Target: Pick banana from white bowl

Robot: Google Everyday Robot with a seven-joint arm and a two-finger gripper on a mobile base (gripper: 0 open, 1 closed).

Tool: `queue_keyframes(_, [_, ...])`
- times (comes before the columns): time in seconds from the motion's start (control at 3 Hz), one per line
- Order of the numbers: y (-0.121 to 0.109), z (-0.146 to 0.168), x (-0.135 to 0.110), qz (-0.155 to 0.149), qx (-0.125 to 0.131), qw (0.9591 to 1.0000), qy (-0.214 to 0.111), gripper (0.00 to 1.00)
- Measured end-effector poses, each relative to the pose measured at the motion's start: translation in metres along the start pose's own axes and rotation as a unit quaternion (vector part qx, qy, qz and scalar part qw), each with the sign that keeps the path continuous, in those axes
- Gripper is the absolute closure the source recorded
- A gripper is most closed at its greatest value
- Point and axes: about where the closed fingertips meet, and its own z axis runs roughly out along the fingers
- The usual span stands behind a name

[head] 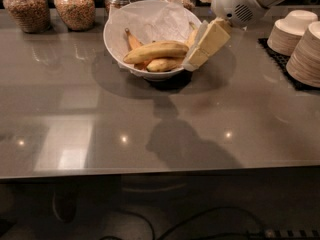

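You are looking at a grey counter with the white bowl sitting on it, towards the back and a little left of centre. The banana is lying in the bowl, across its front half, on top of the other fruit. It is the longest and thickest one there, plain yellow with faint brown streaks, curving gently, with its left tip pointing at the bowl's left wall and its right end reaching towards the gripper. Crumpled white paper is lining the bowl behind it. A thin orange-brown banana is poking up behind the left end, and a shorter pale banana is lying just under and in front of it.

The gripper is hanging at the bowl's right rim, slanting down and to the left, with its cream tip just beside the banana's right end. You cannot tell whether it is touching the fruit or the rim, but it is spread wide open. The white wrist is reaching in from the upper right.

Jars of grain are standing along the back edge at the left. Stacks of small bowls are sitting on a black mat at the right, well apart from the white bowl.
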Motion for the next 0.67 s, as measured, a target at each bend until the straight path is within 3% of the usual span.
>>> queue_keyframes(0.67, [-0.020,0.039,-0.003,-0.042,0.029,0.9985,-0.018,0.00])
